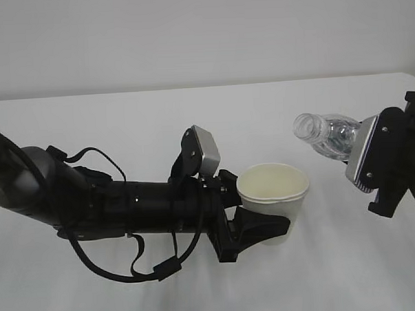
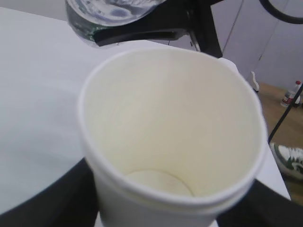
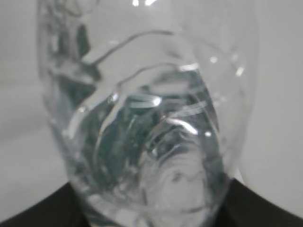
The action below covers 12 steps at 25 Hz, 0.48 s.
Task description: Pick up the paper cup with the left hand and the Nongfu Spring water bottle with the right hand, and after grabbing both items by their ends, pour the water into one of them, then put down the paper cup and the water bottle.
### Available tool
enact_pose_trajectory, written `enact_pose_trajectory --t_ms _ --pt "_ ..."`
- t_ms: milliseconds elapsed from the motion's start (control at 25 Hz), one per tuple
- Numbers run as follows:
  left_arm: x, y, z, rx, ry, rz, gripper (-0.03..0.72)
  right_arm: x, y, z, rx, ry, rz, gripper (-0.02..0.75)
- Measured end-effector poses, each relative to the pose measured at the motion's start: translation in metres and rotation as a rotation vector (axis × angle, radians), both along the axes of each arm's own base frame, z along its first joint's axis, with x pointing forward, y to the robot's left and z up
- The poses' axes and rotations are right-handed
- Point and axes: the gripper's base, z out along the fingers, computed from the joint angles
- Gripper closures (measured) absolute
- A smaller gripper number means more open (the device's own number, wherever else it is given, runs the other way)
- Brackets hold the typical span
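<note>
The white paper cup [image 1: 272, 194] is upright, just over the white table, and my left gripper [image 1: 255, 210] is shut on its lower body with a black finger on each side. In the left wrist view the cup [image 2: 170, 137] fills the frame, and its pale yellowish bottom looks dry. My right gripper [image 1: 362, 149] is shut on the base end of the Nongfu Spring water bottle [image 1: 328, 134]. The bottle is tilted, its open mouth pointing left, above and to the right of the cup's rim and apart from it. The bottle [image 3: 147, 118] fills the right wrist view.
The white table [image 1: 123, 118] runs back to a plain wall. In the left wrist view the table's right edge [image 2: 277, 170] drops to a wooden floor with a shoe [image 2: 291, 160] and a small bottle [image 2: 291, 93].
</note>
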Motion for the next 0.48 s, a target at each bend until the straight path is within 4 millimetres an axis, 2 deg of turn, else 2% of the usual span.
enact_pose_trajectory --t_ms 480 --pt "0.0 0.0 0.0001 -0.001 0.0 0.0 0.208 0.0005 0.003 0.0032 -0.079 -0.069 0.077 0.376"
